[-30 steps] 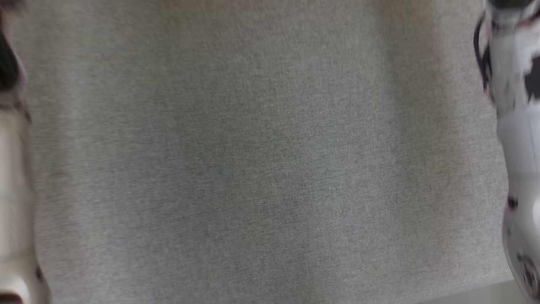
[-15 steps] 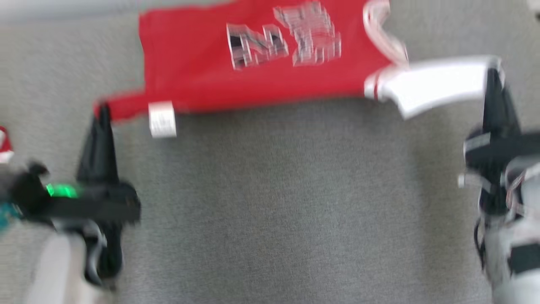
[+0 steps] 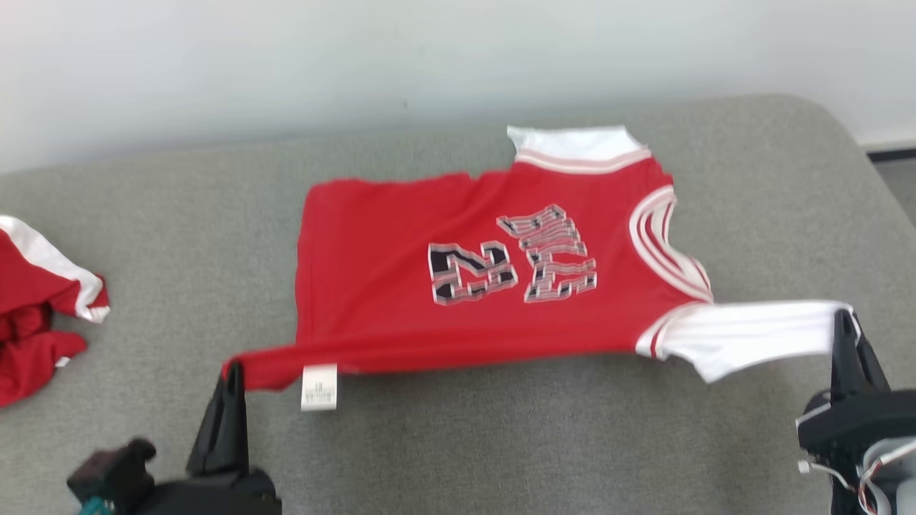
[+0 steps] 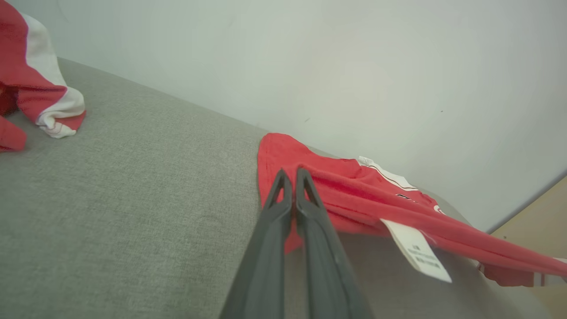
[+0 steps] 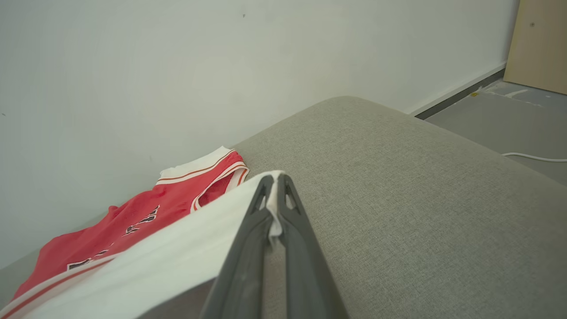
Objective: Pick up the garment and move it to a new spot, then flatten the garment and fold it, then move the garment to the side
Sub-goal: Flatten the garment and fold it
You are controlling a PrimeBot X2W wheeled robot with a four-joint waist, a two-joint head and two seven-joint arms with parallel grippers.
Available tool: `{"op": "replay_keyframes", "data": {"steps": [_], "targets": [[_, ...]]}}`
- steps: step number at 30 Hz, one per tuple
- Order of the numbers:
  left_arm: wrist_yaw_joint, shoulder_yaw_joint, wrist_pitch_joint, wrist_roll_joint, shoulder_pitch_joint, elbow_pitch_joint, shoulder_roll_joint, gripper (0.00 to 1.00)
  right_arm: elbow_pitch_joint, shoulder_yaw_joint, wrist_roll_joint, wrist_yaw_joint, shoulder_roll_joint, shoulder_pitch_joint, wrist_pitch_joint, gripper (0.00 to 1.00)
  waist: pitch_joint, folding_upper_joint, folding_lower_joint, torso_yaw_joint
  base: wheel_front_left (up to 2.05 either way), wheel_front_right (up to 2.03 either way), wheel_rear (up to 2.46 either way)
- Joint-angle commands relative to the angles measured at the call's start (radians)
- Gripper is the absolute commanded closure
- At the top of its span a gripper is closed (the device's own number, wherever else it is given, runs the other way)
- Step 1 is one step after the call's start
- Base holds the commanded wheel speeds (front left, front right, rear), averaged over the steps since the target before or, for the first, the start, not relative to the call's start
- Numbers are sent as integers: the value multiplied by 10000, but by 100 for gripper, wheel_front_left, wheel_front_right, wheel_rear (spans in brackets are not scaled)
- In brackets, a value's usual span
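Observation:
The garment (image 3: 401,286) is a red jersey with white trim and a striped number print, spread across the grey cushion with its near edge lifted and pulled taut. My left gripper (image 3: 232,372) is shut on the jersey's red hem corner (image 4: 310,195), next to a white care label (image 3: 318,387). My right gripper (image 3: 844,318) is shut on the end of the white sleeve (image 5: 186,248). The far part of the jersey (image 5: 133,217) rests on the cushion near the wall.
A second red and white garment (image 3: 36,300) lies crumpled at the cushion's left edge, also seen as a bunched cloth (image 4: 31,88). A pale wall (image 3: 429,57) runs behind the grey cushion (image 3: 501,443). The cushion's rounded right corner (image 5: 376,115) drops to the floor.
The head camera has swung up from bare cushion to the whole jersey. Both grippers stay shut on its near corners.

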Motion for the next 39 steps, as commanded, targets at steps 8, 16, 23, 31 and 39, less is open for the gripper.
{"op": "replay_keyframes", "data": {"steps": [8,16,23,31,39], "targets": [[50,395,-31,584,1197,27,-118,100,66,-83,-139,-34,-53,1064,456,100,-825,3,4,147,0,0,0],[368,530,-31,1058,2115,93,-200,100,76,-258,-1057,-37,-64,1750,916,100,-1120,3,4,261,0,0,0],[487,294,-31,1380,2637,197,-225,100,-77,-198,-1359,-37,-60,2225,1648,100,-1235,3,4,389,0,0,0],[526,-310,166,1968,2610,696,-48,100,-703,93,-2164,-33,-44,2874,3541,100,-1242,3,4,509,0,0,0],[586,-634,388,2197,2775,961,109,100,-1523,371,-2921,-30,-39,3328,5289,100,-1256,3,4,577,0,0,0]]}}
